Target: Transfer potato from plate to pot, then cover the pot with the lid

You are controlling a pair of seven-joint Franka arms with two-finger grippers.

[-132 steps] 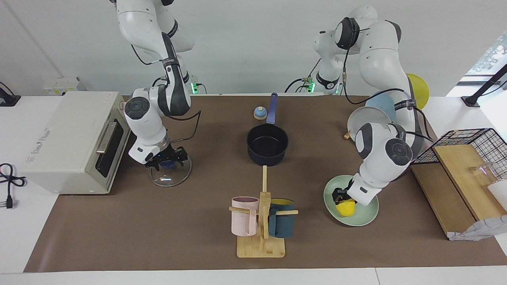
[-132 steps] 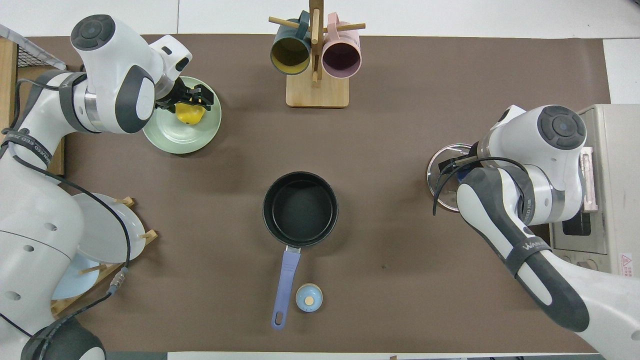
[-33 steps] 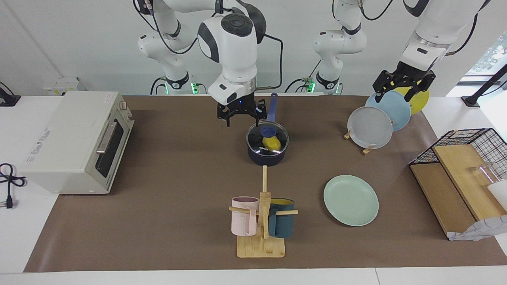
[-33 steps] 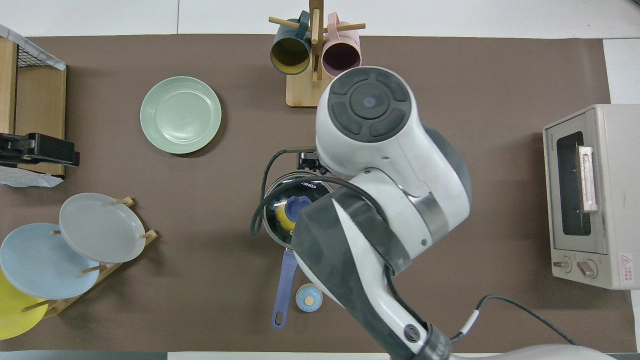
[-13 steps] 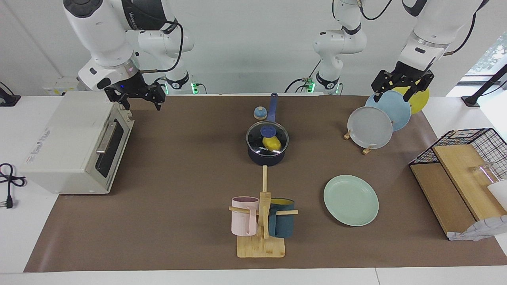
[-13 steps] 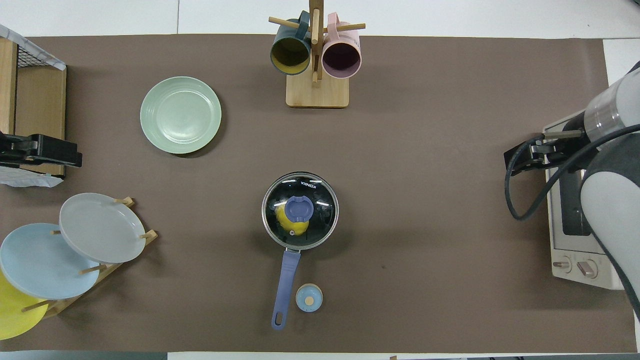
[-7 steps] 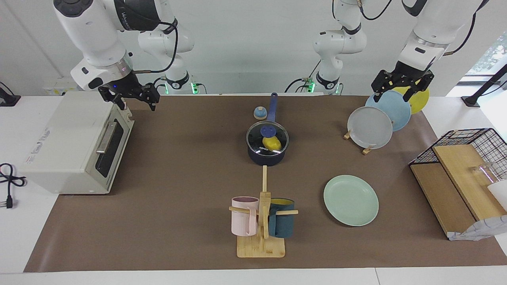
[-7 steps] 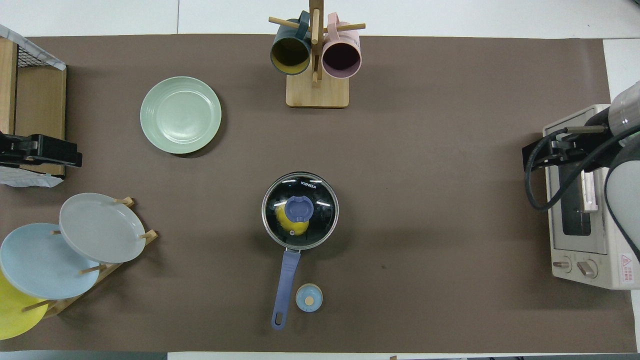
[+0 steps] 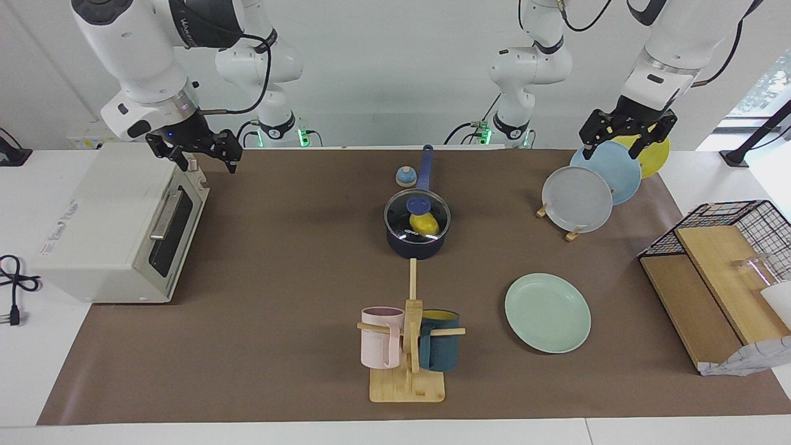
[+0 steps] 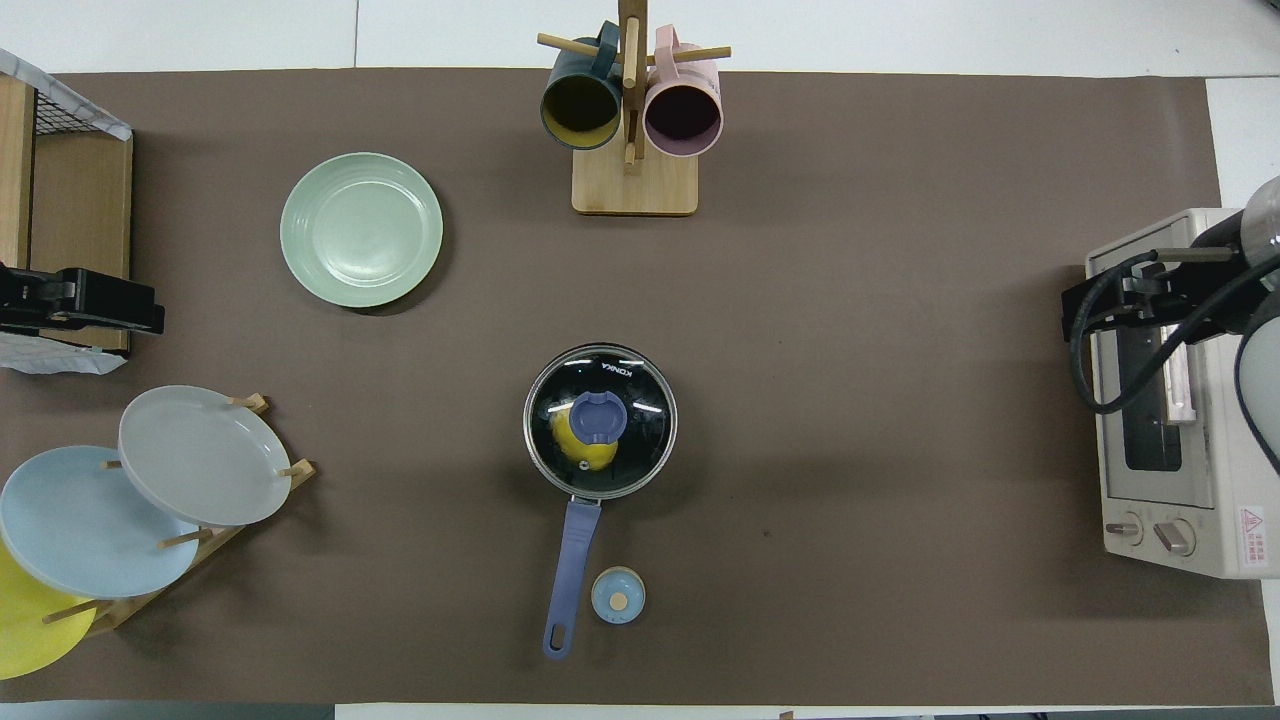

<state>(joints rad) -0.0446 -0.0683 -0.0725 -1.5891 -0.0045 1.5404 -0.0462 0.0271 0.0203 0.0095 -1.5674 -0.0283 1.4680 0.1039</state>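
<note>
Glass lid is sitting on the pot mid-counter, the yellow potato lying inside beneath it. Mint plate is lying bare toward the left arm's end. Right pincer is hanging high in front of the toaster oven, fingers apart. Left pincer is hovering high beside the racked plates, fingers apart.

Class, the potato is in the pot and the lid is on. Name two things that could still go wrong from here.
1. The right claw hangs open high in front of the toaster oven; drifting closer could strike it.
2. The left claw hangs open high beside the racked plates; a careless descent might topple one.
</note>
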